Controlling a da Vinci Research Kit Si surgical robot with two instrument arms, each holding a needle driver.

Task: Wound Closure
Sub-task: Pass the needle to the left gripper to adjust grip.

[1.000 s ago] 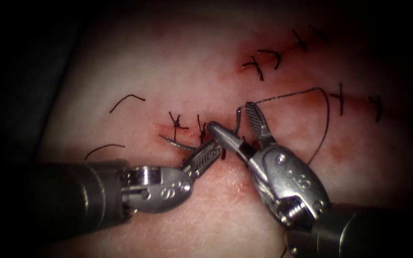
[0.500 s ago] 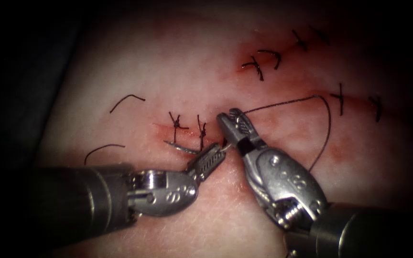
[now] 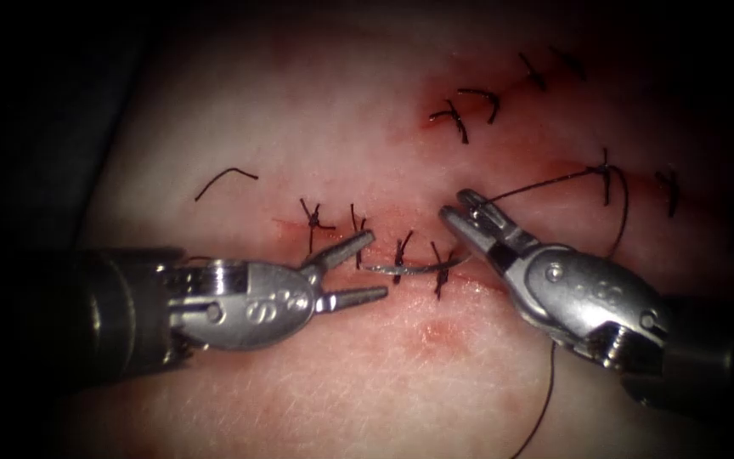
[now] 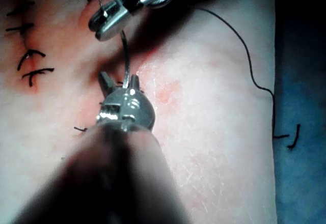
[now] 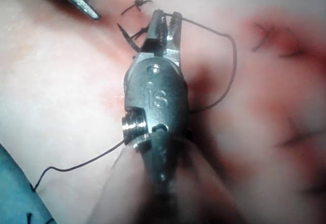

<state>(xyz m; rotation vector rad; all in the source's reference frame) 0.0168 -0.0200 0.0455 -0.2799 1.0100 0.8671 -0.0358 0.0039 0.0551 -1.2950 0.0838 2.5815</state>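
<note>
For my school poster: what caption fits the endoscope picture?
Right pincer holds the thread above the cut; left pincer open, empty.

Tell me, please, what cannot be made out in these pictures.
- Endoscope view: whether the needle runs through the tissue or lies on it; stitches cross it.
- Endoscope view: the far end of the thread, cut off by the bottom edge.
- Left wrist view: the needle's tip, hidden behind the open, empty left gripper.
</note>
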